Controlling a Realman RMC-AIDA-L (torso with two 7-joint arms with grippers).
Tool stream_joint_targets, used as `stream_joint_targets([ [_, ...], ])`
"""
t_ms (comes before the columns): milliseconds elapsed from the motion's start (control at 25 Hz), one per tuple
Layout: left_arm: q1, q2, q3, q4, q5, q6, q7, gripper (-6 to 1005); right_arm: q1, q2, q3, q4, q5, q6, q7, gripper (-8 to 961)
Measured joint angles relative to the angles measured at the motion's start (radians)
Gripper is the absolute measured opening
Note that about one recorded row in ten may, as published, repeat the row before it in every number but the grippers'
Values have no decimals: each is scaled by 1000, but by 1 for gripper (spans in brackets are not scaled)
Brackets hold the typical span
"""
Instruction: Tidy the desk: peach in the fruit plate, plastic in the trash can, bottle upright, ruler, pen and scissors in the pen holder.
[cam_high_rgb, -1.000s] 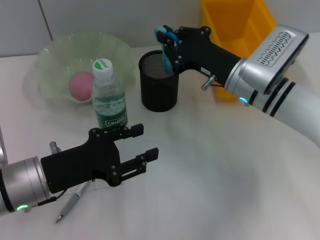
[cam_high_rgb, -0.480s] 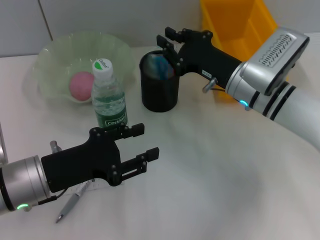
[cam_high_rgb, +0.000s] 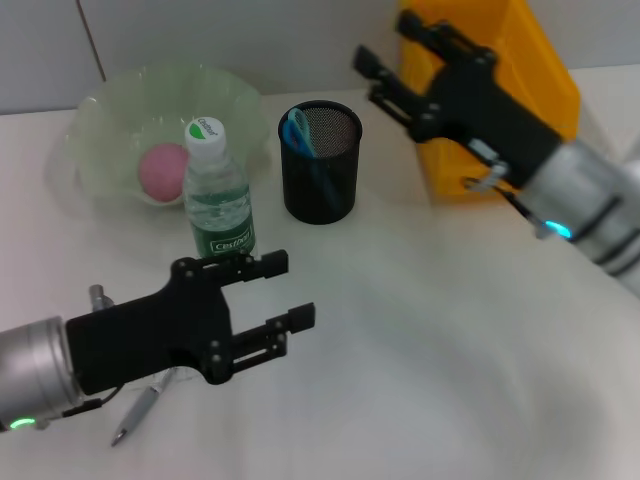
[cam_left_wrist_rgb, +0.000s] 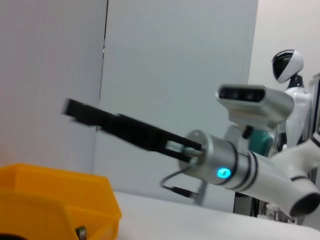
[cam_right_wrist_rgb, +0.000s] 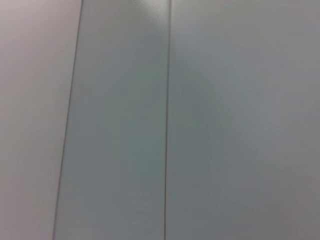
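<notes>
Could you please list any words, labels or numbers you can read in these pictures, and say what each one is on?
Bottle label: white print on green, too small and blurred to read with any certainty.
Bottle cap: a green mark, with no lettering that can be made out.
No readable text anywhere else, in the head view or in either wrist view.

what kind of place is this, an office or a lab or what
Most likely a robotics lab staged as a desk: a white table with a mesh pen holder and yellow bin, plain panel walls, and another white robot standing in the background.
</notes>
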Motion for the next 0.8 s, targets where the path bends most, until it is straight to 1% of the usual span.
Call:
stream_joint_targets([
  [40, 6, 3, -35, 10, 8, 61, -7, 609, -28, -1, -9, -26, -7, -40, 50, 525],
  [80, 6, 3, -35, 10, 8, 61, -7, 610, -56, -1, -20, -53, -12, -82, 97, 555],
  [120, 16, 5, -60, 16, 10, 74, -13, 610, -89, -2, -34, -82, -17, -132, 144, 598],
  [160, 16, 5, -60, 16, 10, 74, -13, 610, -150, -2, -61, -130, -22, -214, 200, 641],
  [200, 24, 4, -76, 21, 11, 82, -14, 611, -150, -2, -61, -130, -22, -214, 200, 684],
  [240, 24, 4, -76, 21, 11, 82, -14, 611, -193, -2, -78, -162, -24, -257, 224, 727],
  [280, 43, 4, -87, 48, 14, 81, -23, 612, -230, -3, -96, -195, -25, -285, 243, 770],
  [320, 59, 3, -88, 87, 28, 51, -56, 612, -261, -3, -110, -219, -27, -305, 258, 779],
  [360, 59, 3, -88, 87, 28, 51, -56, 612, -321, -5, -142, -266, -29, -317, 280, 789],
  [400, 59, 3, -88, 87, 28, 51, -56, 612, -321, -5, -142, -266, -29, -317, 280, 798],
  [440, 71, 1, -88, 125, 51, 18, -94, 613, -363, -7, -173, -293, -30, -313, 287, 807],
  [480, 71, 1, -88, 125, 51, 18, -94, 613, -363, -7, -173, -293, -30, -313, 287, 816],
  [520, 139, -3, -42, 382, 253, -191, -381, 613, -383, -9, -189, -301, -30, -307, 288, 826],
  [560, 163, -3, -1, 494, 347, -260, -509, 613, -404, -12, -205, -305, -33, -297, 289, 835],
  [600, 163, -3, -1, 494, 347, -260, -509, 613, -404, -12, -205, -305, -33, -297, 289, 835],
  [680, 189, -2, 57, 647, 526, -312, -708, 614, -416, -12, -209, -306, -39, -286, 289, 835],
  [760, 203, -3, 100, 736, 654, -319, -816, 614, -421, -12, -209, -304, -46, -259, 290, 835],
  [800, 203, -3, 100, 736, 654, -319, -816, 614, -421, -12, -209, -304, -46, -259, 290, 835],
])
